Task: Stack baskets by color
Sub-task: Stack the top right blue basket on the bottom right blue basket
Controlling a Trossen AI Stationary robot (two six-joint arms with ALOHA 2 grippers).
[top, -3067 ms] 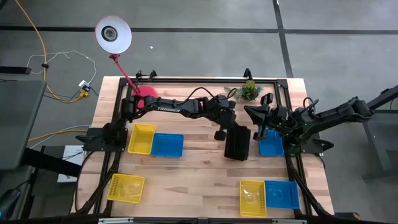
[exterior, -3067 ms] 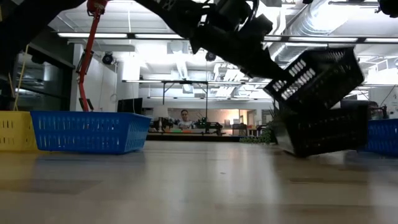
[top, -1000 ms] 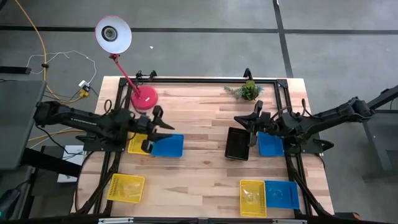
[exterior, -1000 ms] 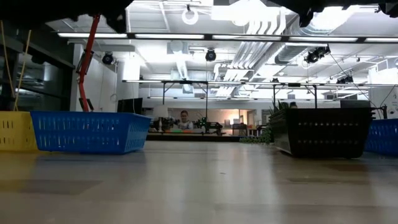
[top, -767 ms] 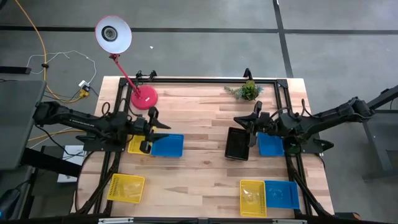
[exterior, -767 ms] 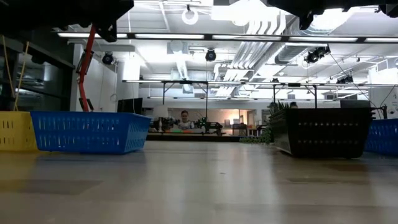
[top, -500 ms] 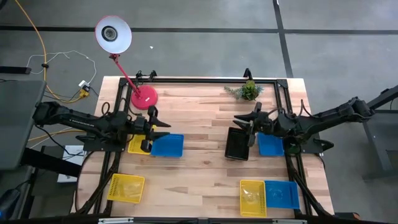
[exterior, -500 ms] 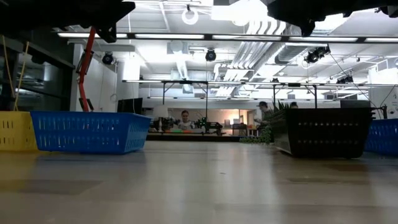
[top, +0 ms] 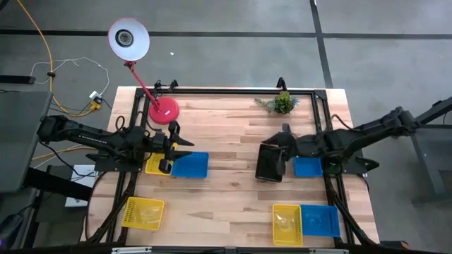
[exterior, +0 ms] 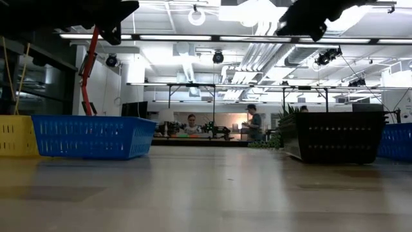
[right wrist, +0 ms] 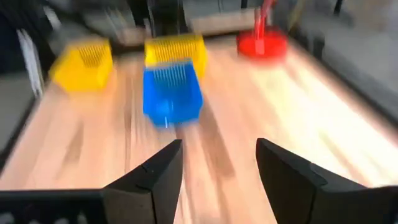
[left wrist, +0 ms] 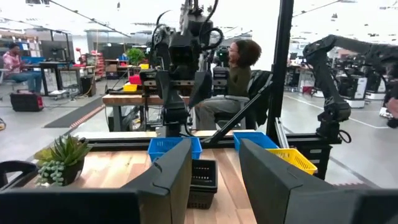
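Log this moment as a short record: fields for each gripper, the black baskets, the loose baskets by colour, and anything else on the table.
left gripper: over the yellow basket and blue basket on the table's left side, fingers apart, holding nothing
right gripper: above the black baskets, fingers apart, holding nothing
black baskets: resting flat on the table, beside a blue basket
front left: lone yellow basket
front right: yellow basket next to blue basket
other items: red lamp, small plant
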